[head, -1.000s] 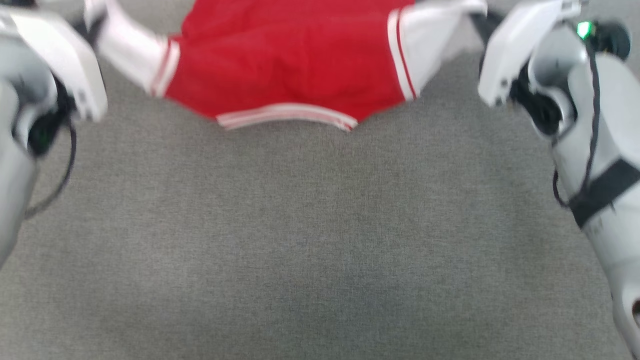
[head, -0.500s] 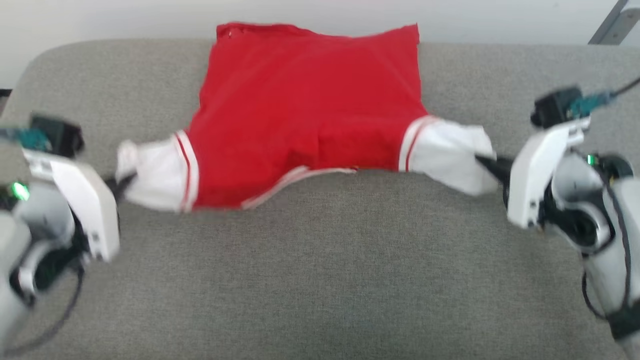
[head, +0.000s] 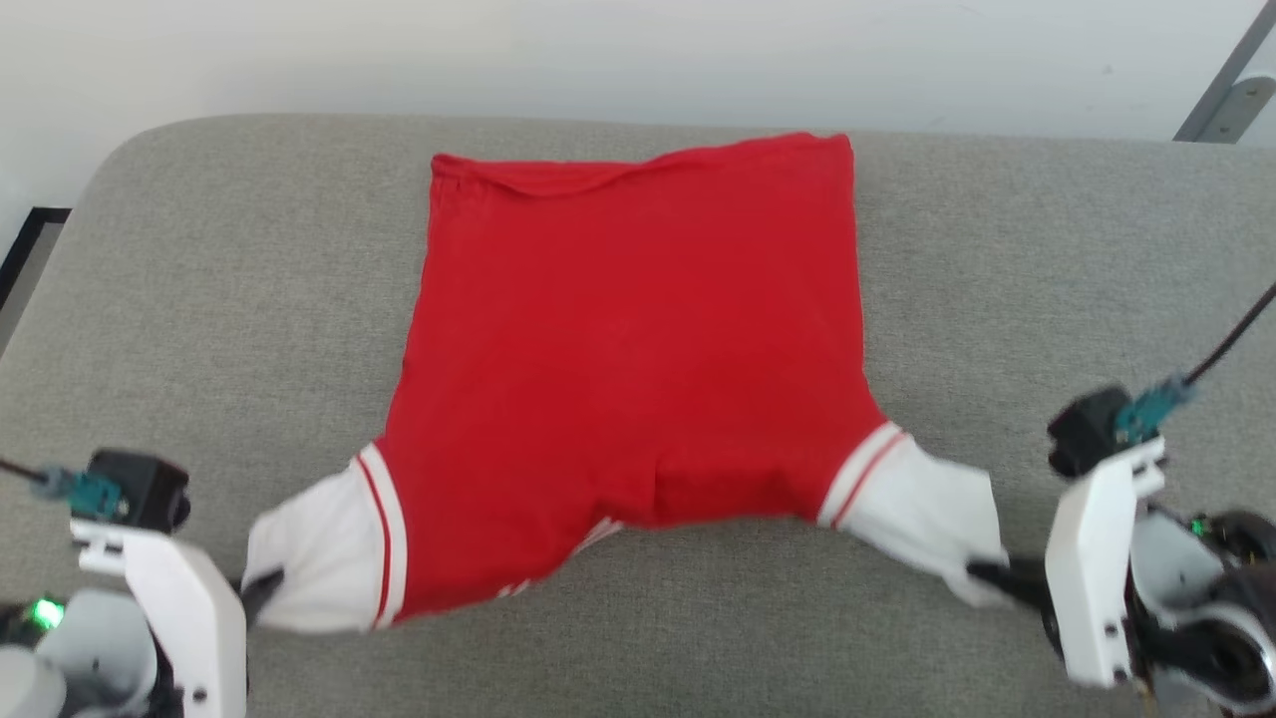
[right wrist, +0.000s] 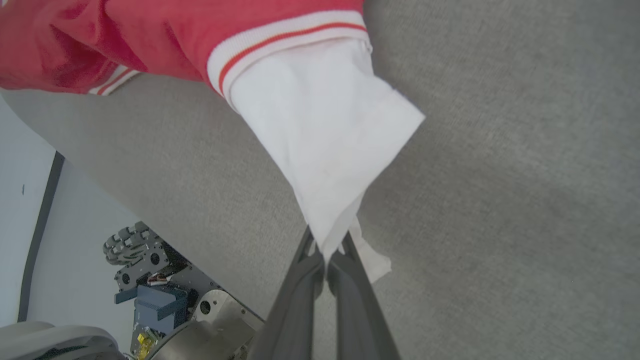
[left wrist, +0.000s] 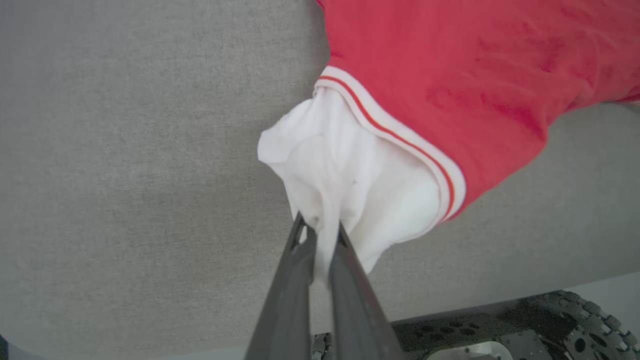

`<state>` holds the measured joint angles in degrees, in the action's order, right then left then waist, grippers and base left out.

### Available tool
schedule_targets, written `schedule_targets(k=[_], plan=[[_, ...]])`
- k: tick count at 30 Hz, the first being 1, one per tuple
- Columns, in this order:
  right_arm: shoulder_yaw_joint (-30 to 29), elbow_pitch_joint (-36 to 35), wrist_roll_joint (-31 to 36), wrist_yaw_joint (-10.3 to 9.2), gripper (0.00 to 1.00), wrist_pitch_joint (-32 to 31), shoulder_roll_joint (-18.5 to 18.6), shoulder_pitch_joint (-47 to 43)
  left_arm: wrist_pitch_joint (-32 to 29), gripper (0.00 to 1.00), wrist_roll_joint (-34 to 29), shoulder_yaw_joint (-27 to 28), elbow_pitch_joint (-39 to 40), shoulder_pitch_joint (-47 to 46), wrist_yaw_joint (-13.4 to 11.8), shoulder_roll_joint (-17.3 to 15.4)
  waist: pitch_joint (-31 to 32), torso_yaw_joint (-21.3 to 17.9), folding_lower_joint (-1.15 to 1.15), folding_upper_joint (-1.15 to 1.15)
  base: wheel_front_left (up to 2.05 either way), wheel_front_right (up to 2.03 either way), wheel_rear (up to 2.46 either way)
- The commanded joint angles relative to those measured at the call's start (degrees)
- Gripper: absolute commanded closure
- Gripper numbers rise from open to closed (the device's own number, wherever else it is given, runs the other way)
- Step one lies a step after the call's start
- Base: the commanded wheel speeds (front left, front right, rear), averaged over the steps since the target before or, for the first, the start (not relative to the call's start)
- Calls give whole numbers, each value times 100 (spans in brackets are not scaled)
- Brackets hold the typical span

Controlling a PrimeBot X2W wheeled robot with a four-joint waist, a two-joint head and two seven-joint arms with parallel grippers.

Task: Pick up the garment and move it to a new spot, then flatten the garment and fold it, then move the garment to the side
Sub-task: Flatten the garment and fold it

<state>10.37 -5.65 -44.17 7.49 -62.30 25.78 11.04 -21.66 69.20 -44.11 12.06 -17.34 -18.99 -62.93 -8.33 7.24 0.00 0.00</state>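
Observation:
The garment [head: 628, 339] is a red shirt with white sleeves, spread over a grey cushioned surface [head: 219, 279] with its hem toward the far edge. My left gripper [head: 261, 588] is shut on the tip of the left white sleeve [left wrist: 345, 175], pinching a fold of cloth between its dark fingers [left wrist: 300, 280]. At the lower right my right gripper [head: 982, 573] is shut on the corner of the right white sleeve [right wrist: 320, 135]. Both sleeves are drawn outward and toward me. The striped trim [head: 384, 538] shows at each sleeve seam.
The grey cushion's near edge [right wrist: 150, 210] runs close under both grippers, with my wheeled base [right wrist: 165, 300] below it. A pale wall [head: 598, 50] stands behind the cushion's far edge. A metal strut [head: 1226, 90] leans at the upper right.
The head camera has tilted up, bringing the cushion's far edge and the wall into sight. Both grippers, still holding the sleeves, have pulled the garment nearer to me and it now lies flatter.

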Motion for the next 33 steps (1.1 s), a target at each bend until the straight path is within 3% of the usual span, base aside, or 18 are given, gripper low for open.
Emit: schedule_targets(k=[1,9,15,16,17,18,19,25,33], plan=[[-49,-190,-41,0,100,-164,4,-194,-21,100,89,-20,95,162,-60,-80,2,13,0,0,0,0,0],[-371,-1075,3,0,100,-1049,-196,-1218,-77,100,304,-139,511,682,-344,-363,-89,83,0,0,0,0,0],[-334,-1112,334,0,100,-780,-411,-1318,103,100,295,-115,258,638,-228,-145,-193,88,0,0,0,0,0],[-258,-1057,456,0,73,-605,-375,-1247,131,100,283,-132,187,626,-184,-83,-213,79,0,0,0,0,0],[-160,-946,582,0,53,-421,-343,-1191,163,100,271,-147,121,608,-125,-16,-234,65,0,0,0,0,0],[-84,-802,670,0,42,-221,-369,-1151,209,100,277,-141,44,573,-61,70,-253,53,0,0,0,0,0],[21,-639,751,0,0,-32,-372,-1107,254,100,305,-125,-26,542,-13,152,-268,47,0,0,0,0,0],[383,-67,858,0,0,572,-306,-783,382,100,160,-169,-298,376,244,418,-344,36,0,0,0,0,0],[-93,-691,900,0,0,585,-268,-374,562,100,20,-66,-394,137,440,532,-533,110,0,0,0,0,0]])
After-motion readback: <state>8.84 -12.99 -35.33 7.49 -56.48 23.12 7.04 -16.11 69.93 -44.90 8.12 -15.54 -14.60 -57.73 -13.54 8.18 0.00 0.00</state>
